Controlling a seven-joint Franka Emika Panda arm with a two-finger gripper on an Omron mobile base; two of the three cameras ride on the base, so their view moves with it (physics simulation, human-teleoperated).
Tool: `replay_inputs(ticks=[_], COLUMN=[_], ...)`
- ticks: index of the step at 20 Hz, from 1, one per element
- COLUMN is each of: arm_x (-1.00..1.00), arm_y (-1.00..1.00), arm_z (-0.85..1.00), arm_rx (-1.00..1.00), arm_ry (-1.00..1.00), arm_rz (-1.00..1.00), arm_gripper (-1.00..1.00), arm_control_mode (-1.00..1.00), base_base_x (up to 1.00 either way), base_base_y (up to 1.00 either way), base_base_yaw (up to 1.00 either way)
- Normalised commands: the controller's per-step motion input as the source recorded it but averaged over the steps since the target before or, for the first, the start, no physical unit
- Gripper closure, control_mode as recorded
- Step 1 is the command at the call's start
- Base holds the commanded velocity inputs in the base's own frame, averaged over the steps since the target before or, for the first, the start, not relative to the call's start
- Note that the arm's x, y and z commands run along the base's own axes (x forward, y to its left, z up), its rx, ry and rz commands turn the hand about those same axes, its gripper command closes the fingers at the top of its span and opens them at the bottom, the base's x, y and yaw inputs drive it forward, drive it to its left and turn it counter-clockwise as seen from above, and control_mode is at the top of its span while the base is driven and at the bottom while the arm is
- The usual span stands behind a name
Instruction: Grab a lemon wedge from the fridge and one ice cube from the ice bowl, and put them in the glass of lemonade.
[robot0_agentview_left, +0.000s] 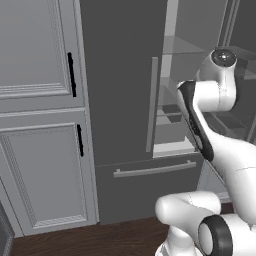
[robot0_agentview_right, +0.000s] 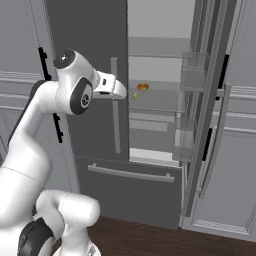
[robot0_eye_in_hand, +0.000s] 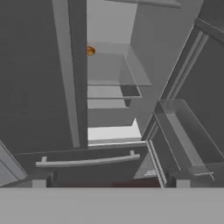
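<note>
Gripper (robot0_eye_in_hand: 110, 180): jaws spread wide, nothing between them. In the hand view a flat pale grey band runs across the bottom edge, the view pointed at the lower part of the open fridge. In the right base view the hand is up at shelf height, just in front of the shut left door.

Fridge (robot0_agentview_left: 120, 90): tall, dark grey, two doors. Left door shut with its long pale bar handle (robot0_agentview_right: 115, 107); right door (robot0_agentview_right: 210, 100) swung wide open. Bottom drawer (robot0_agentview_right: 131, 192) shut, horizontal handle across it.

Fridge shelves: pale grey inside. On a middle shelf (robot0_agentview_right: 155, 100) sits a small round orange-brown thing (robot0_agentview_right: 142, 87), can't tell what it is. Just left of it and a bit lower, a tiny yellow wedge-ish bit (robot0_agentview_right: 134, 95), probably the lemon wedge, but it's really small. The orange thing also peeks out past the door edge in the hand view. Other shelves look bare.

Door bins (robot0_agentview_right: 192, 75): clear boxes on the inside of the open door, one upper and one lower, nothing visible in them.

Cabinets (robot0_agentview_left: 42, 120): paler panelled doors with black handles, left of the fridge.

Floor (robot0_agentview_right: 150, 240): dark wood.
</note>
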Motion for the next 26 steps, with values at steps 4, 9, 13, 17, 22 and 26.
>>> replay_inputs(ticks=[4, 9, 13, 17, 22, 26], arm_x=[-0.01, 0.16, 0.69, 0.91, 0.96, 0.58], arm_y=[0.06, 0.06, 0.40, 0.40, 0.09, 0.00], arm_z=[0.12, -0.18, -0.33, -0.30, -0.49, -0.32], arm_rx=[-0.04, 0.20, 0.09, 0.02, 0.01, 0.11], arm_ry=[0.26, 0.05, 0.02, 0.00, 0.00, -0.13], arm_rz=[-0.01, 0.01, 0.06, 0.03, 0.01, 0.03], arm_gripper=[-1.00, -1.00, -1.00, -1.00, -1.00, -1.00], arm_control_mode=[-1.00, -1.00, -1.00, -1.00, -1.00, -1.00], base_base_x=[0.00, 0.00, 0.00, 0.00, 0.00, 0.00], base_base_y=[0.00, 0.00, 0.00, 0.00, 0.00, 0.00], base_base_yaw=[0.00, 0.00, 0.00, 0.00, 0.00, 0.00])
